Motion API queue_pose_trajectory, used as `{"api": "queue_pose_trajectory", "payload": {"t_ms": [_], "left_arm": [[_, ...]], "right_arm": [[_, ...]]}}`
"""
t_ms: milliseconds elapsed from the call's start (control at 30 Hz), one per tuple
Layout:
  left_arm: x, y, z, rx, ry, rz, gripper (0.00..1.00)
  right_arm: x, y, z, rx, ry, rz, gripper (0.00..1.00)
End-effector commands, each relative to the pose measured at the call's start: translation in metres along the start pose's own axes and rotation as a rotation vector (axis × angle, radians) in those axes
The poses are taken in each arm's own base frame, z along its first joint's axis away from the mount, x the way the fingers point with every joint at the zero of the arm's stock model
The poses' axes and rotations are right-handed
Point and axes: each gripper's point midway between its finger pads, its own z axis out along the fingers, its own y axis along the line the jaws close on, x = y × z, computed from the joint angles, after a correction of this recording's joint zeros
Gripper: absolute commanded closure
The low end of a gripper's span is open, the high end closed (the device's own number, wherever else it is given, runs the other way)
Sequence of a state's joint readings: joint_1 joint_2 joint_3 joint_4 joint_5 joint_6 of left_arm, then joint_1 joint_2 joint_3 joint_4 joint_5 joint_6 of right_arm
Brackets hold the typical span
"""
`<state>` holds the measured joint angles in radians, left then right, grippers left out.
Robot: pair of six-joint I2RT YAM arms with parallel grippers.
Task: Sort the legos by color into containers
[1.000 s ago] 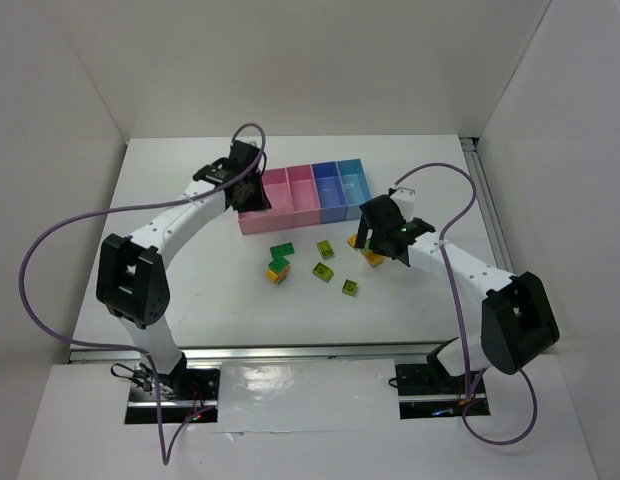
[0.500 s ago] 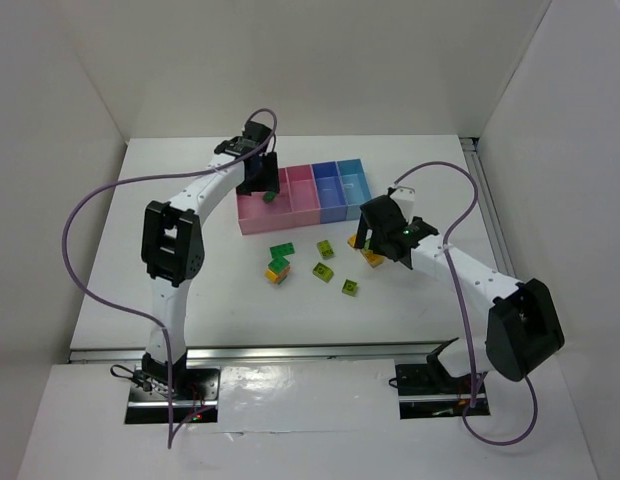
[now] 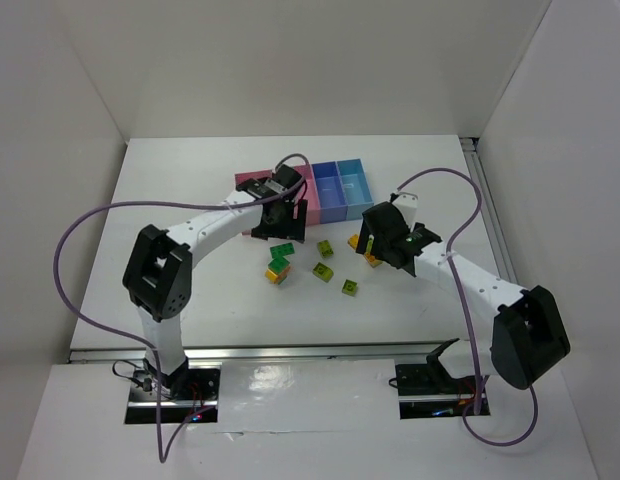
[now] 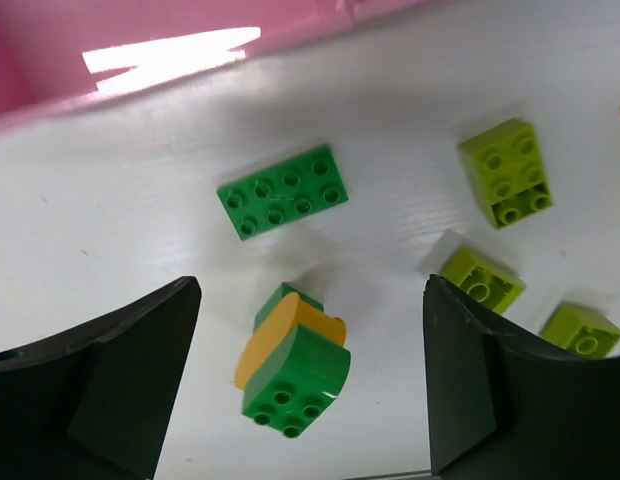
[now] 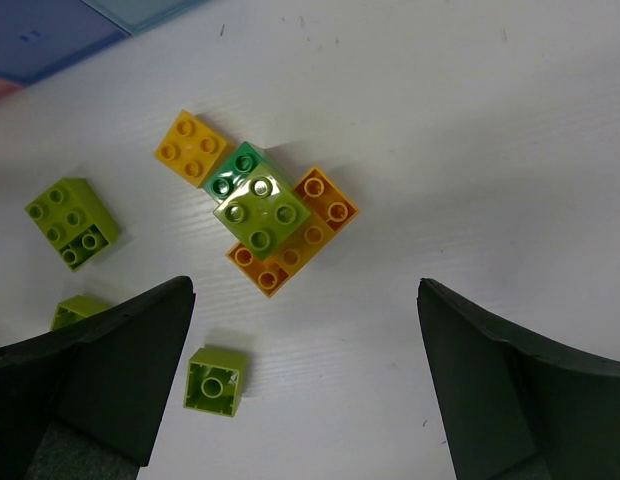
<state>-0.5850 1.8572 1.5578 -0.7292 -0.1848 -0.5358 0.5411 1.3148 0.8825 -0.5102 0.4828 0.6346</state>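
Jaws on both arms stand wide apart and grip nothing. One second ago the left gripper (image 3: 284, 212) was over the pink bin at upper centre. It now sits lower in the frame, just below the containers (image 3: 342, 186), above a dark green brick (image 4: 283, 191) and a green-and-orange stack (image 4: 293, 365). The right gripper (image 3: 376, 240) remains over the mixed stack (image 5: 275, 215) at centre right. Several lime bricks (image 3: 323, 271) lie loose on the table (image 3: 190, 290) between the grippers.

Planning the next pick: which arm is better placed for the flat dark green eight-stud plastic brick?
Left: the open left end effector hovers beside that flat green brick; the right end effector is over the orange-yellow and green stack.
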Motion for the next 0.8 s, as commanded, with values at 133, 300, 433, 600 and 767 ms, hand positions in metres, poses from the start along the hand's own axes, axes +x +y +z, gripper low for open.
{"api": "queue_pose_trajectory", "payload": {"t_ms": [133, 300, 433, 600, 767], "left_arm": [[0.016, -0.006, 0.03, -0.116, 0.034, -0.177, 0.08], [0.028, -0.001, 0.051, -0.152, 0.09, -0.212, 0.07], [0.04, 0.009, 0.068, -0.189, 0.115, -0.233, 0.08], [0.044, 0.018, 0.082, -0.215, 0.134, -0.257, 0.13], [0.047, 0.023, 0.09, -0.223, 0.137, -0.275, 0.21]], "right_arm": [[-0.015, 0.01, -0.006, -0.028, -0.042, 0.011, 0.0], [-0.012, 0.006, -0.008, -0.028, -0.043, 0.011, 0.0], [-0.01, 0.002, -0.008, -0.009, -0.037, 0.003, 0.0], [-0.004, 0.004, -0.005, -0.027, -0.026, 0.004, 0.0], [-0.003, 0.002, -0.003, -0.012, -0.026, -0.001, 0.0]]}}
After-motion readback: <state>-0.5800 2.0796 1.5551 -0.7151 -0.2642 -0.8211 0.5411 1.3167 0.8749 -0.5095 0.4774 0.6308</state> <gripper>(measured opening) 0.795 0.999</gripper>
